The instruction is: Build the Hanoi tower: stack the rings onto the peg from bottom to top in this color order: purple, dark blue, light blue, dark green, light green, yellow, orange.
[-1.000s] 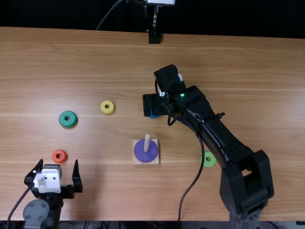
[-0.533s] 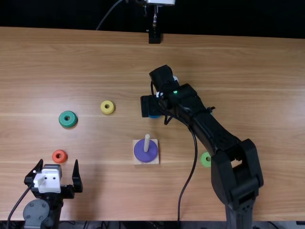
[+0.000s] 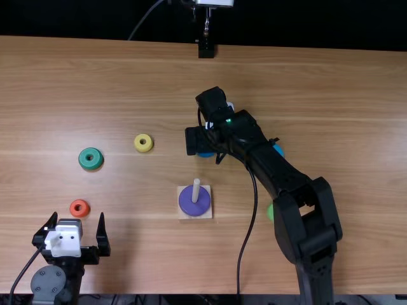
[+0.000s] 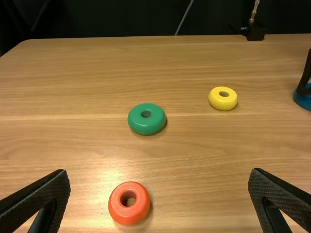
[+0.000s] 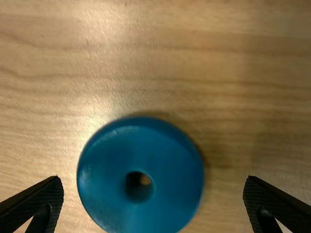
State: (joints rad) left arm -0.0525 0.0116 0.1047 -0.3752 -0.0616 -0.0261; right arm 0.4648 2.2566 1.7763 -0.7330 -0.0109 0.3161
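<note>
Right gripper [image 3: 200,140], fingers wide apart, over a glossy, rounded blue ring [image 5: 167,167] with a small central hole.

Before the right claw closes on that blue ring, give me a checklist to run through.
1. Purple ring on first: ok, it sits around the peg at the bottom.
2. Upper peg free for the next ring: ok, it stands bare.
3. Right claw open over the blue ring: ok.
4. Ring centered between the fingers: not ok, it looks nearer one finger.
5. Dark blue, not light blue: cannot tell; another blue ring peeks out beside the right arm.
6. Left claw away from the peg: ok, it's open near the orange ring.
</note>
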